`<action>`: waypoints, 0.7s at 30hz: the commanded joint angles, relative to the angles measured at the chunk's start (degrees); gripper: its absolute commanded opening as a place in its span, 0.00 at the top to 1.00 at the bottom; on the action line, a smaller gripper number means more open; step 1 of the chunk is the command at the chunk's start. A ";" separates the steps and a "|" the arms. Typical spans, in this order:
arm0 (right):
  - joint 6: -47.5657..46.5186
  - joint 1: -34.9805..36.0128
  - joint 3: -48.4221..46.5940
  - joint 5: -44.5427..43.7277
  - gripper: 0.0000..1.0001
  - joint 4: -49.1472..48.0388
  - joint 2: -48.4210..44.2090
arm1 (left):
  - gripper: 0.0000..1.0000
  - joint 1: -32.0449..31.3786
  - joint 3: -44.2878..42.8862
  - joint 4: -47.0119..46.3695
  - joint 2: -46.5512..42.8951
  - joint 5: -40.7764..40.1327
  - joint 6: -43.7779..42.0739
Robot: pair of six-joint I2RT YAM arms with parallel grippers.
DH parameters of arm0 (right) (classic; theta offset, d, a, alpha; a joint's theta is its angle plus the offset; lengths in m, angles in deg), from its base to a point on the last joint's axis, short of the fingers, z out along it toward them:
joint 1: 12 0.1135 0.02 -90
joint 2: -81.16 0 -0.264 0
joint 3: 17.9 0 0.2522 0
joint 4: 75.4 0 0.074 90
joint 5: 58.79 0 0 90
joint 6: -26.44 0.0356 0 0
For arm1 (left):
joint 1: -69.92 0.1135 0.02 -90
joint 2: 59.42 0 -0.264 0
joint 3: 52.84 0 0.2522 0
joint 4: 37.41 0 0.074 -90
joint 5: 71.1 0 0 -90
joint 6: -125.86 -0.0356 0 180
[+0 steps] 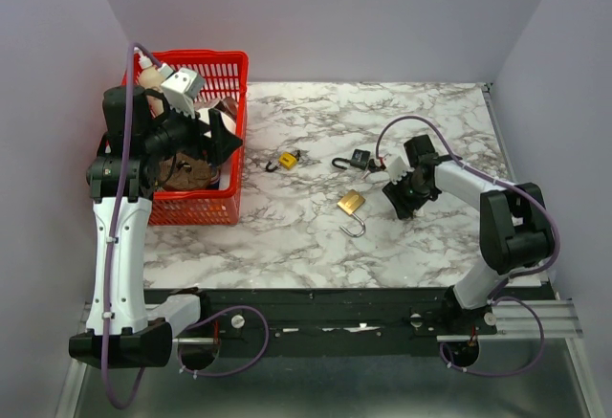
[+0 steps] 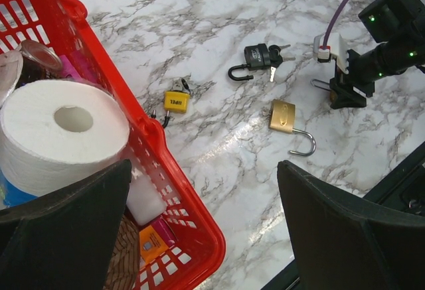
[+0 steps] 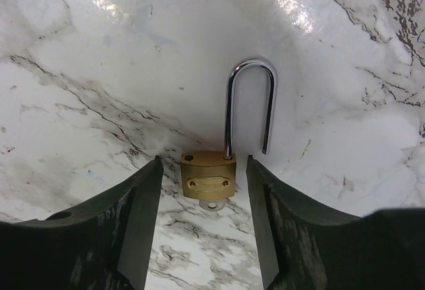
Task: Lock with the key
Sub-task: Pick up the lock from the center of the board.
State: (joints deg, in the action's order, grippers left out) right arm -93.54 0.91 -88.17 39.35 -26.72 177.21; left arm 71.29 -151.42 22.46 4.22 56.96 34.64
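A small brass padlock (image 3: 207,176) lies on the marble table with its silver shackle (image 3: 250,104) open and pointing away. A key head (image 3: 211,204) sticks out of its underside. My right gripper (image 3: 204,165) is open, low over the table, one finger on each side of the padlock body with a small gap on both sides. In the top view the right gripper (image 1: 400,200) hides this padlock. My left gripper (image 1: 218,141) is open and empty, held above the middle of the right side of the red basket (image 2: 169,170).
A larger brass padlock (image 1: 351,203) with an open shackle lies left of the right gripper. A black padlock (image 1: 359,159) with keys and a yellow padlock (image 1: 288,161) lie further back. The red basket (image 1: 206,209) holds a toilet roll (image 2: 63,131) and other items.
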 commanded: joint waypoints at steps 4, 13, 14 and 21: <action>-0.96 -0.43 2.46 -2.08 0.54 1.91 0.89 | 0.01 -0.66 0.61 -1.90 -0.18 1.93 0.77; 0.53 -0.43 -6.67 13.27 0.96 16.46 -5.16 | 0.01 -1.19 -0.08 0.12 0.52 5.61 -3.44; 0.71 -0.43 -8.07 16.26 0.99 18.24 -6.13 | 0.01 -3.02 -0.17 0.38 0.61 5.97 -4.58; 0.89 1.94 -17.49 39.99 0.99 30.11 -11.41 | 0.03 -16.81 3.32 1.79 -1.23 3.16 -24.68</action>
State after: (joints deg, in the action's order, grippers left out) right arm -92.79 1.45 -101.64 61.95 -6.46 168.31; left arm 61.56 -150.89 22.92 4.85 59.63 25.31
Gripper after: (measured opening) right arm 0.404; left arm 0.985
